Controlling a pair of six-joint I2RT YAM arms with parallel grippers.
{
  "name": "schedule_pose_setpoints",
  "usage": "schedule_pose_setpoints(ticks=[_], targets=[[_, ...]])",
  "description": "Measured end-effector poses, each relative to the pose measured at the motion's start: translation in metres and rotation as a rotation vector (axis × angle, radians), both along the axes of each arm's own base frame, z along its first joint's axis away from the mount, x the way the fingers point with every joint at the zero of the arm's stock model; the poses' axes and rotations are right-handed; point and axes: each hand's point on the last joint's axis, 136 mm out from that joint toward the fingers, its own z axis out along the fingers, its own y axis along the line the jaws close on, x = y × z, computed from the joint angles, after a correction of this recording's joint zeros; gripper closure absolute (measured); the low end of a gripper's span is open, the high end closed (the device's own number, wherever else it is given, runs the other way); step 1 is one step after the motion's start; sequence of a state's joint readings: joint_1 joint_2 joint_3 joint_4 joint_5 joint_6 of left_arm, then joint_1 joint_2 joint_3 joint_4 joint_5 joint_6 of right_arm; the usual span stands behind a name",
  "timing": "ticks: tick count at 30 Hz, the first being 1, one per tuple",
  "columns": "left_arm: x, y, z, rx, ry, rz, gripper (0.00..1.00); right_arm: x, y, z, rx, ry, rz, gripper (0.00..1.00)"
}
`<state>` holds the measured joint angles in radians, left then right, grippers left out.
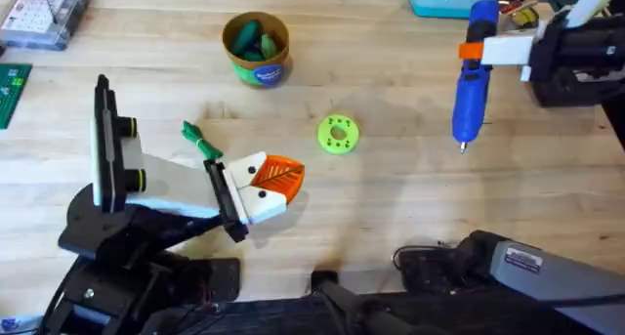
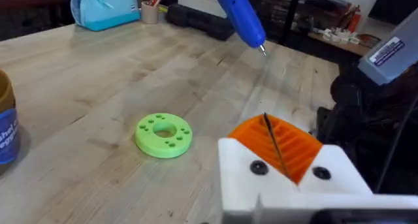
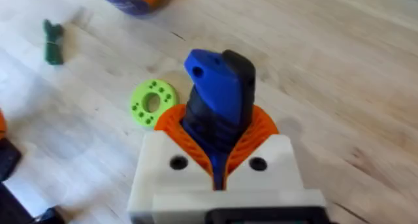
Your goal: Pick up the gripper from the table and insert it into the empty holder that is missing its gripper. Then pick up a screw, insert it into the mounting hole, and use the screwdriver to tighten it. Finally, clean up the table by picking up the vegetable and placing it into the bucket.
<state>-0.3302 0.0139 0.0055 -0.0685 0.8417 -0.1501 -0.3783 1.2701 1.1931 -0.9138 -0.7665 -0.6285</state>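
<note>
Two arms at the pale wooden plank table — one carries the tool.

The right gripper is clamped on the blue cylindrical screwdriver, bit tilted down above the table. The left gripper has its orange pads pressed together, holding nothing, above the table — the slim dark green toy vegetable lies near it, apart from the olive-yellow bucket.

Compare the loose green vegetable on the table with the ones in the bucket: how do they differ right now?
The loose vegetable lies flat on the bare table, near the left gripper; the other green vegetables stand bunched inside the bucket. The loose one shows whole, stem included; the bucket's rim hides the lower parts of the others. All are dark green toy pieces.
</note>
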Motion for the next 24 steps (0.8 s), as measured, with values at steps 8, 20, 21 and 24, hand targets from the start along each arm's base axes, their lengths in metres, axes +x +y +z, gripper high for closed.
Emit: schedule_pose_setpoints(ticks=[8, 20, 21, 24], targets=[[0.000, 0.000, 0.000, 0.000, 0.000, 0.000, 0.991, 0.000, 0.023, 0.006, 0.054, -0.020, 0.080, 0.962], [0.000, 0.000, 0.000, 0.000, 0.000, 0.000, 0.991, -0.017, 0.019, 0.064, -0.099, -0.253, -0.022, 0.962], [0.000, 0.000, 0.000, 0.000, 0.000, 0.000, 0.991, -0.024, 0.020, 0.073, -0.107, -0.284, -0.029, 0.962], [0.000, 0.000, 0.000, 0.000, 0.000, 0.000, 0.991, -0.045, 0.027, 0.096, -0.124, -0.368, -0.042, 0.962]])
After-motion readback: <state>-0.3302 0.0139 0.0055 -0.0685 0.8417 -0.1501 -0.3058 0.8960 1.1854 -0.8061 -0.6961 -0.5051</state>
